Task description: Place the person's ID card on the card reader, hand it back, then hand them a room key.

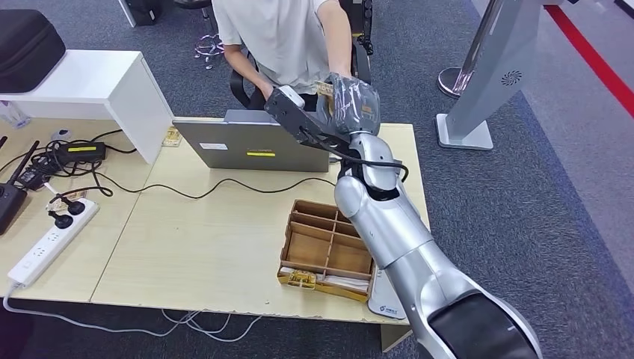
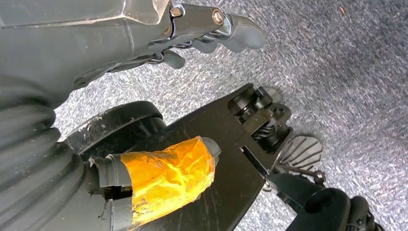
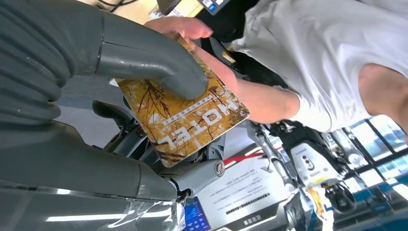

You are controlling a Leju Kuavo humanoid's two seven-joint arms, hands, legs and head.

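Note:
My right hand (image 1: 350, 105) is raised over the table's far edge, toward the seated person (image 1: 278, 37). It holds a brown and gold room key card (image 1: 326, 87) printed HOTEL. In the right wrist view my thumb (image 3: 159, 67) presses on the card (image 3: 192, 120) with my fingers beneath it. The person's hand (image 3: 216, 62) reaches in and touches the card's far side. A white flat device (image 1: 385, 301) lies at the table's near edge beside the wooden box. My left hand (image 2: 144, 43) hangs above the carpet, holding nothing, its fingers apart and its thumb (image 2: 166, 178) wrapped in orange tape.
A wooden compartment box (image 1: 329, 241) with cards (image 1: 299, 278) in its near slot sits under my right arm. A grey laptop (image 1: 239, 143) stands at the far table edge. A power strip (image 1: 48, 239) and cables lie on the left. A white pillar base (image 1: 465, 131) stands at the right.

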